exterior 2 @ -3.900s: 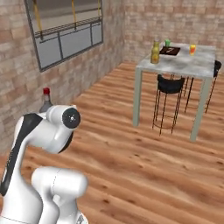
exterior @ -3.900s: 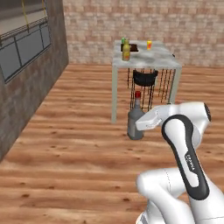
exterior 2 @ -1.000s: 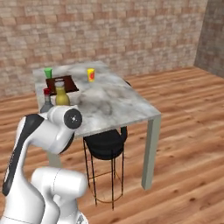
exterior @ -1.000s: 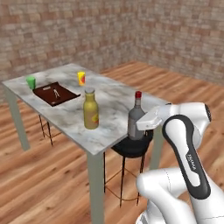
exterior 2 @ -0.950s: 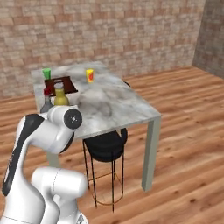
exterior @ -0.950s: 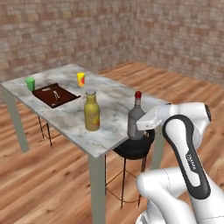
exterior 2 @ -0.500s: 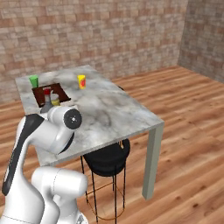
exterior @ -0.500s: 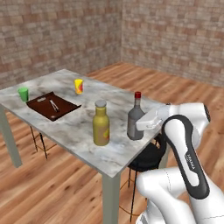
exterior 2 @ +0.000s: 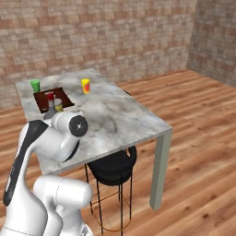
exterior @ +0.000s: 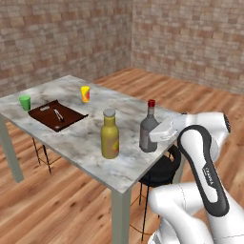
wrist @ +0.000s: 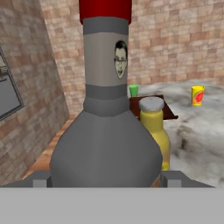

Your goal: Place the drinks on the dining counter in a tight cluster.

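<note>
Gripping the dark grey bottle (exterior: 148,134) by its wide belly, claw (wrist: 105,177) spread broad around it. Held at the surface (exterior: 81,138) edge, yellow bottle (exterior: 109,134) near. Probably rigid, smooth, bottom-heavy; best held low on the body.

The robot arm (exterior: 200,162) is showing glossy white, rounded shells, swelling into bulbous links near the base. A dark grey strip bearing small white lettering is running along one link, and a dark round joint cap with a pale centre is sitting at the wrist (exterior 2: 79,125). The pincer (wrist: 105,180) is showing two small grey square finger tips.
</note>
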Controlling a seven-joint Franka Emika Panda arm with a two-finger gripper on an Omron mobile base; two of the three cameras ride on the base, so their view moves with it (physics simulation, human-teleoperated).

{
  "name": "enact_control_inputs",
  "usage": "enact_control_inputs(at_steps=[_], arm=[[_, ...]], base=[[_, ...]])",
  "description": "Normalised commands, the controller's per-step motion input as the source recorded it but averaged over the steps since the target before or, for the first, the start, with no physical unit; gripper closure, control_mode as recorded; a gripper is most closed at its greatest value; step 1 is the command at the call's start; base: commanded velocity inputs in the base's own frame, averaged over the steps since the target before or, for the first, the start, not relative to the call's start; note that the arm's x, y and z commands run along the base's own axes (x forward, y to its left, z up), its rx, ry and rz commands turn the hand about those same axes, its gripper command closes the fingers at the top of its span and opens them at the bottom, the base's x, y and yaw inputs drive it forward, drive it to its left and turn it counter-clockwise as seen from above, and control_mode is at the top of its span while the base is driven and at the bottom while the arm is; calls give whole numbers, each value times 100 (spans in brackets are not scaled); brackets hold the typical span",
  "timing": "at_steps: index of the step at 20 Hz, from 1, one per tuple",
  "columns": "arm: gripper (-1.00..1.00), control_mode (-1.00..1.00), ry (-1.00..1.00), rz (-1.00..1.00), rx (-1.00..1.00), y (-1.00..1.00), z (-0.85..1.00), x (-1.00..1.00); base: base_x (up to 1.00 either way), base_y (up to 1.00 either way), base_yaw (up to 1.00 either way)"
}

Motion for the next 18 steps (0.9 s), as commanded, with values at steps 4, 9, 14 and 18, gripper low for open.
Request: enact_control_inputs(at_steps=[4, 9, 14, 18], arm=[[100, 100, 0, 0, 0, 0, 0, 0], [100, 100, 0, 0, 0, 0, 0, 0], [100, -100, 0, 0, 0, 0, 0, 13], [100, -100, 3, 5, 0, -13, 0, 66]], base=[[0, 0, 0], [0, 0, 0], [0, 0, 0], [0, 0, 0]])
